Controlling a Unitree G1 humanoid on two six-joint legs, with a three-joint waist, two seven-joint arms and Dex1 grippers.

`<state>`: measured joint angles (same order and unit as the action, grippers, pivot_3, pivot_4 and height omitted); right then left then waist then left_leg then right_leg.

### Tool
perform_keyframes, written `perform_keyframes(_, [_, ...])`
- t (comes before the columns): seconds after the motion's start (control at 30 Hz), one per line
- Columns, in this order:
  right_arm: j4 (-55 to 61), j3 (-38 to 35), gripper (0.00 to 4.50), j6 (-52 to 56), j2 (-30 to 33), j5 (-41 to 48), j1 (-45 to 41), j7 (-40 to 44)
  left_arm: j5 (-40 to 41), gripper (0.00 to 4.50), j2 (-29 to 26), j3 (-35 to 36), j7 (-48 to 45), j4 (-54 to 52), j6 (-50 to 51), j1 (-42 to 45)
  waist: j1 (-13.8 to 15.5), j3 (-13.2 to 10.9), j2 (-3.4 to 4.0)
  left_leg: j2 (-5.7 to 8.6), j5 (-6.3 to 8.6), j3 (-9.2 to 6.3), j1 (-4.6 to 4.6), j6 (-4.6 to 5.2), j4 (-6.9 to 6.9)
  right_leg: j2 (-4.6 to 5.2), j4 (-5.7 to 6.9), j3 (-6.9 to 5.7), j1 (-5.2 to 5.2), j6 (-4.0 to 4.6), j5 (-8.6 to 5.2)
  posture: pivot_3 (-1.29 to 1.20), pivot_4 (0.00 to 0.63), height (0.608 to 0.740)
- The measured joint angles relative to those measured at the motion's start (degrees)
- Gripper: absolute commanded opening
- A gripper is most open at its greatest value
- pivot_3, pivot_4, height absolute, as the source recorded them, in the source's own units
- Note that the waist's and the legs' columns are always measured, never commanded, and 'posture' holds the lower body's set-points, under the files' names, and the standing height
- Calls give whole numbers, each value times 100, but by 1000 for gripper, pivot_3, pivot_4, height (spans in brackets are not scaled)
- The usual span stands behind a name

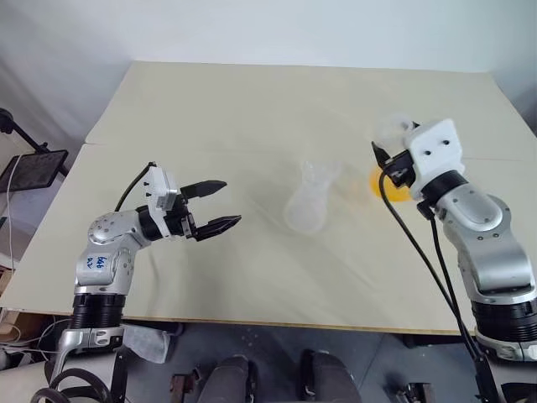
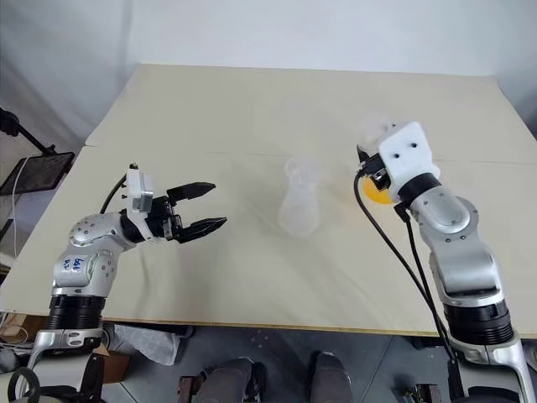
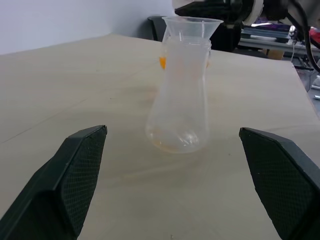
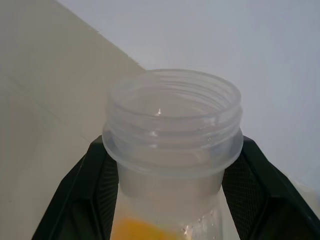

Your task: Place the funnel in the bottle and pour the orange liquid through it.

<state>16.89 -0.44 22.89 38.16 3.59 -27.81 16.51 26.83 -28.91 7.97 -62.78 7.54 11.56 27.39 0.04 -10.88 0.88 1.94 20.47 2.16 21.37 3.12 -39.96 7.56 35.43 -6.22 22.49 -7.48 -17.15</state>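
Table (image 1: pixel 252 109), pale and broad, carries the frosted bottle (image 1: pixel 306 201) near its middle, upright, with the clear funnel (image 3: pixel 192 24) seated in its neck. Nothing stands between the bottle and the left gripper (image 1: pixel 214 206), which hovers well to the bottle's left, its two black fingers spread wide with nothing between them. On the bottle's other side the right gripper (image 4: pixel 170 190) is clamped on the neck of a clear flask (image 4: pixel 172 135), raised above the table near the bottle. Orange liquid (image 1: pixel 379 183) glows beside the white wrist housing in the head views; the right wrist view shows the flask's open threaded mouth, the liquid low inside. The left wrist view shows a faint orange tint at the bottle's base
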Motion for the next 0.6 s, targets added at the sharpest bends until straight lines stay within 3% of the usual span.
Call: perform_keyframes(0.6, [40, 908, 2434, -1036, 55, -2111, -313, 143, -1, 4500, 141, -32, 104, -4, -37, 2, -9, 0, 0, -1, -1, 0, 0, -2, -1, -1, 0, -4, 0, 0, 0, 0, 150, 740])
